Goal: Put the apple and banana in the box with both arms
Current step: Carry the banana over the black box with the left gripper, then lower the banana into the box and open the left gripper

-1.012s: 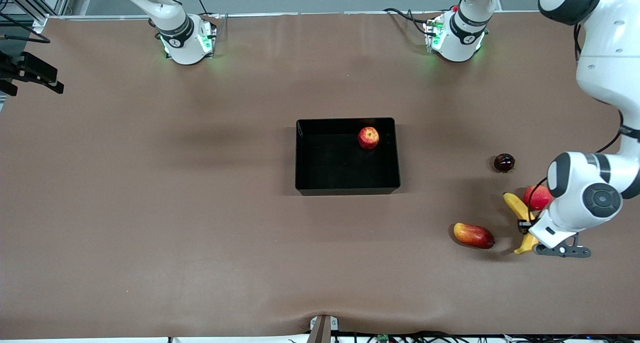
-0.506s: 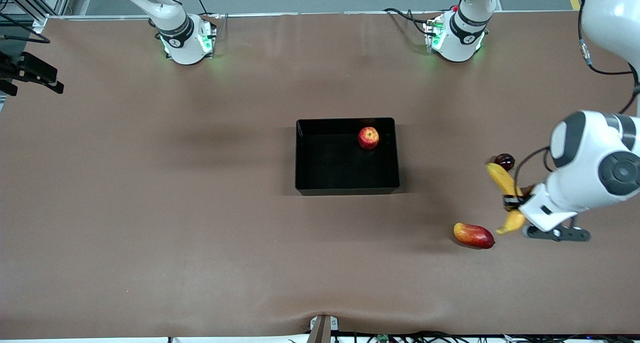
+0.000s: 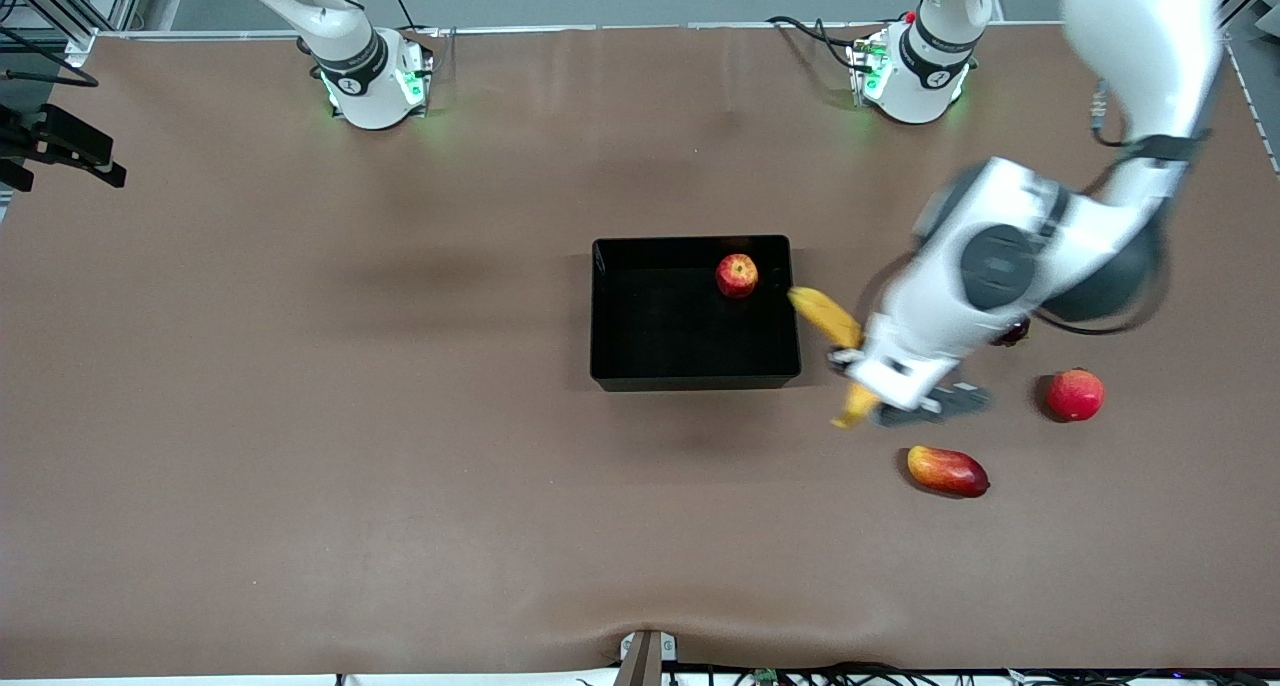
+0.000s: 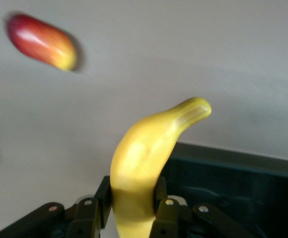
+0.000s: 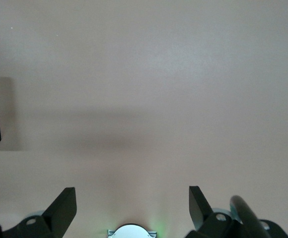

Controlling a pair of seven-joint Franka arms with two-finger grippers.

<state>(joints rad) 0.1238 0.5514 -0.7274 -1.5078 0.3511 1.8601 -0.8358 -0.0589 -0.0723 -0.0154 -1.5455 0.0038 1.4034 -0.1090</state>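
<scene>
Two arms are seen from the front camera. At the table's middle, the black box (image 3: 694,312) holds the apple (image 3: 737,275), which rests near the corner toward the left arm's end and farther from the camera. Beside the box wall at that end, the banana (image 3: 836,341) is carried in the air on a slant: its long axis runs diagonally, the upper end pointed at the box and lying over its rim, the lower end pointed at the bare table near the mango-like fruit (image 3: 947,470). The left gripper (image 3: 868,378) is clamped across the banana's middle, so fruit shows on both sides of the fingers (image 4: 166,212). The left arm is bent down from its base, its wrist angled toward the box. A round red fruit (image 3: 1075,394) lies on the table toward the left arm's end. The right gripper (image 5: 132,210) is held high over bare table with its fingers spread apart, the right arm waiting.
</scene>
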